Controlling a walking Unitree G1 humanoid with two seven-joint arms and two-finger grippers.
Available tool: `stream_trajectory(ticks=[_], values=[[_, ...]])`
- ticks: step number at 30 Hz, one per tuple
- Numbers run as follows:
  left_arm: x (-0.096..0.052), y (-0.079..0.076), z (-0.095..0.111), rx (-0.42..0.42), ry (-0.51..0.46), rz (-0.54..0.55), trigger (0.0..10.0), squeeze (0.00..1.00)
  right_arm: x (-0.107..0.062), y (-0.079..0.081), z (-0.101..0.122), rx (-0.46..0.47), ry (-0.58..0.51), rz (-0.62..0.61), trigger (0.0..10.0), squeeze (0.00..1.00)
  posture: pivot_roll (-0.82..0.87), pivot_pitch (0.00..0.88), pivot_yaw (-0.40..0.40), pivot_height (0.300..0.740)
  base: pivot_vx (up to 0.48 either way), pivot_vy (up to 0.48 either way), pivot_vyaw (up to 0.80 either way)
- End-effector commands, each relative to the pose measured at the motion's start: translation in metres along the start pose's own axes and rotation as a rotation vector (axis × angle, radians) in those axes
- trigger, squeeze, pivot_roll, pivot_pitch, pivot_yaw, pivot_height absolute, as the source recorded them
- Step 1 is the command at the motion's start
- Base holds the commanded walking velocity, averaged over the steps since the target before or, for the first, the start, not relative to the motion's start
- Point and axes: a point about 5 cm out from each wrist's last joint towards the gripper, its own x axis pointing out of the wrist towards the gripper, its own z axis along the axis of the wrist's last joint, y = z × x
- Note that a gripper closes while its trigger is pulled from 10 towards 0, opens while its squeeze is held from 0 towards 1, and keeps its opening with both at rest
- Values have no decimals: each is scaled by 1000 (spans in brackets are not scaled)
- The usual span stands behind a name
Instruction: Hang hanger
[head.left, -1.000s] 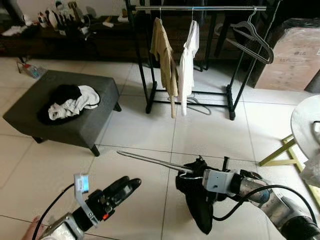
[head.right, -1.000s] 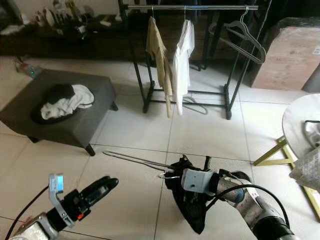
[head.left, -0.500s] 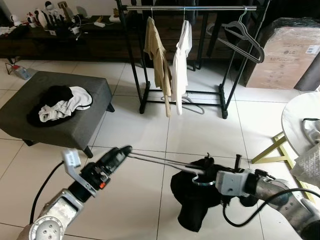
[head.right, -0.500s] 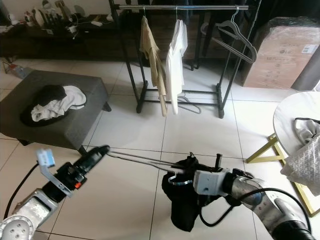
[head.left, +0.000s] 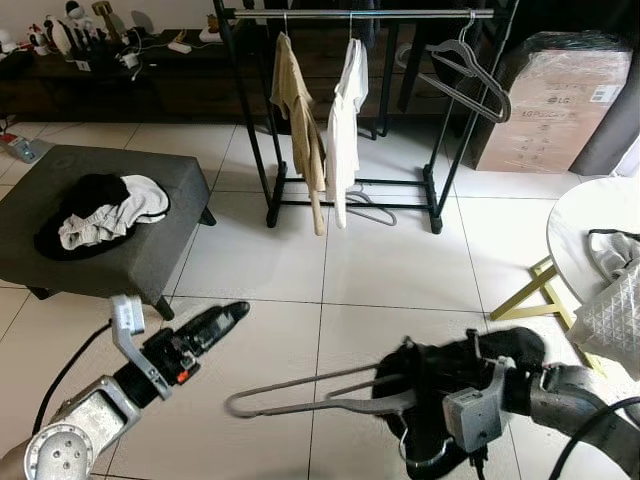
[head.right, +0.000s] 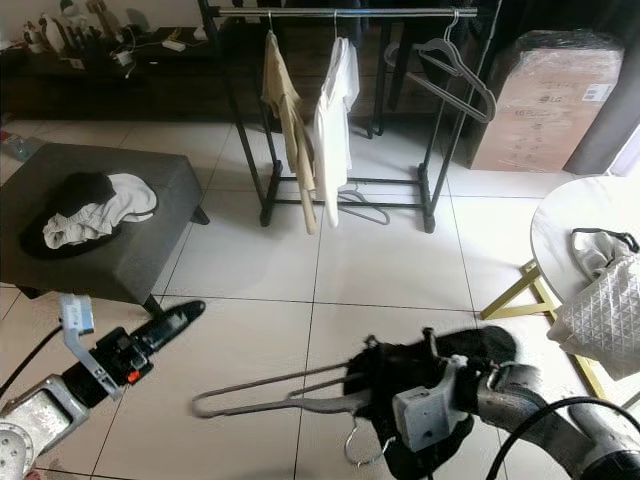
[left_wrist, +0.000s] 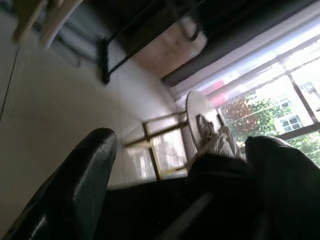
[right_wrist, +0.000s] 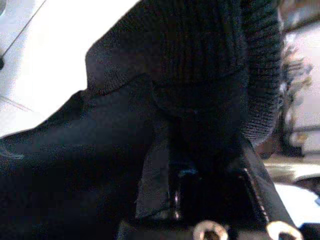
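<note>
I'm mid-carry, well short of the clothes rack (head.left: 350, 14) across the tiled floor (head.left: 400, 260); next I judge I must walk up and lift the hook to the rail. The hanger (head.left: 310, 400), black garment (head.left: 450, 370) on it, lies nearly level, low before me, held at its neck by my right end effector (head.left: 470, 415), clamped on it. Half a second ago my left end effector (head.left: 215, 322) touched its tip; now it is apart and empty.

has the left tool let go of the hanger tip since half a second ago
Yes. The left tool has drawn back toward the ottoman side; the hanger now lies lower, clear of it, with the right tool.
</note>
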Motion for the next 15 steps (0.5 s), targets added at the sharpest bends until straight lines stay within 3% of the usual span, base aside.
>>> stream_trajectory(ticks=[1,6,11,14,15], values=[[1,7,-12,-45,88,13,10000,0,1,-1,18,-27,-83,9,10000,0,-171,235,10,740,0,0,0],[9,19,-17,-57,139,61,10000,0,2,7,34,-28,-136,91,10000,0,-181,243,10,740,0,0,0],[19,24,-12,-163,126,54,10000,0,0,29,46,-25,-171,207,10000,0,-186,245,10,740,0,0,0],[22,21,-20,-204,185,19,10000,0,3,29,50,-26,-187,210,10000,0,-187,257,10,740,0,0,0],[24,17,-33,-200,297,-23,10000,0,8,22,56,-17,-205,181,10000,0,-187,259,11,740,0,0,0]])
